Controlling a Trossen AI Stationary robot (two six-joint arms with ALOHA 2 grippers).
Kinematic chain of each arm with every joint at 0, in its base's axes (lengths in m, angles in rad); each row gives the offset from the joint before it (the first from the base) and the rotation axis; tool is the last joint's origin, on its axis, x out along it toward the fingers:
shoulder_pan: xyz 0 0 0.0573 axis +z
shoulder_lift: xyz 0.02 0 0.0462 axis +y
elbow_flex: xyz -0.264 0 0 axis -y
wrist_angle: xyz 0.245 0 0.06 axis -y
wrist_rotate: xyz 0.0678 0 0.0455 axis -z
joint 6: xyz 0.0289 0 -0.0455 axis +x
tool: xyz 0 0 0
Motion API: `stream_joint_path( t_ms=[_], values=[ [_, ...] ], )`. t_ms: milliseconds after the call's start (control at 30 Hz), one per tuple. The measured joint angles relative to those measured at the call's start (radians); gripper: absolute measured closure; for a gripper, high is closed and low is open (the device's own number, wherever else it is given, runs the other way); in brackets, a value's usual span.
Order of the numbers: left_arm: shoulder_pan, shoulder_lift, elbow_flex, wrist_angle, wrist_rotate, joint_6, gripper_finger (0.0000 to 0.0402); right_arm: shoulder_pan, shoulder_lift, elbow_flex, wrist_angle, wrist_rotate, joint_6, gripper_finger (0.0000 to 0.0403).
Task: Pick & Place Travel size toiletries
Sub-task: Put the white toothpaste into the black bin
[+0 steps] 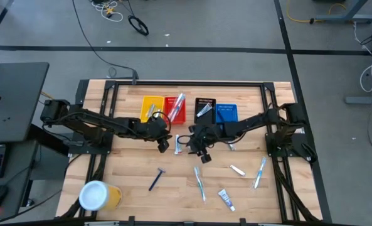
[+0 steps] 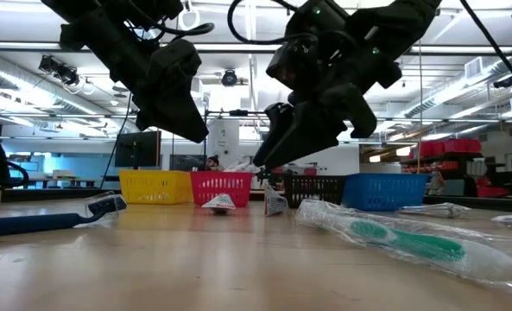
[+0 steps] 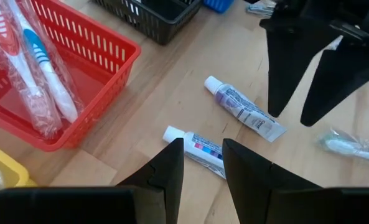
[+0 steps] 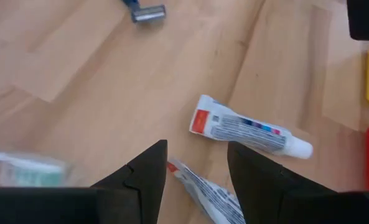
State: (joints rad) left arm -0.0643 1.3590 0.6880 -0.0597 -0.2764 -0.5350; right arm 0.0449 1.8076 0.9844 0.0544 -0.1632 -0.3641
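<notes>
A: Nearest the front edge lie a tube (image 1: 226,199), wrapped toothbrushes (image 1: 200,183) and a blue razor (image 1: 156,179), well apart.

B: And mid-table?

A: Both grippers hang over two small toothpaste tubes (image 3: 195,149), (image 3: 244,108). The left gripper (image 3: 201,163) has its fingers slightly apart above one; the right gripper (image 4: 195,167) is part open, over the other's flat end.

B: How would they handle?

A: Light, soft and slick, I'd judge. Pinch across the body's middle.

B: Beyond?

A: The red bin (image 1: 175,110) already holds toothbrushes.
</notes>
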Motion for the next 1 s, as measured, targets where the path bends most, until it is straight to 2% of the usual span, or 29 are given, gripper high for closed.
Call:
stream_joint_path(
  t_ms=[67,300,533,800,1000],
  values=[
    [0.000,0.000,0.000,-0.001,0.000,0.000,0.0284,-0.006,0.005,0.000,0.006,-0.034,0.006,0.0224],
    [0.000,0.000,0.000,-0.001,0.000,0.000,0.0284,-0.006,0.060,-0.001,0.024,-0.050,0.007,0.0224],
    [0.000,0.000,0.000,-0.002,0.000,0.025,0.0284,-0.006,0.094,-0.001,0.031,0.004,-0.013,0.0227],
    [0.000,0.000,0.000,-0.002,0.000,0.034,0.0284,-0.006,0.094,-0.001,0.000,0.015,-0.030,0.0286],
    [0.000,0.000,0.000,-0.002,0.000,0.062,0.0284,-0.006,0.094,-0.001,-0.020,0.067,-0.045,0.0321]
  ],
)
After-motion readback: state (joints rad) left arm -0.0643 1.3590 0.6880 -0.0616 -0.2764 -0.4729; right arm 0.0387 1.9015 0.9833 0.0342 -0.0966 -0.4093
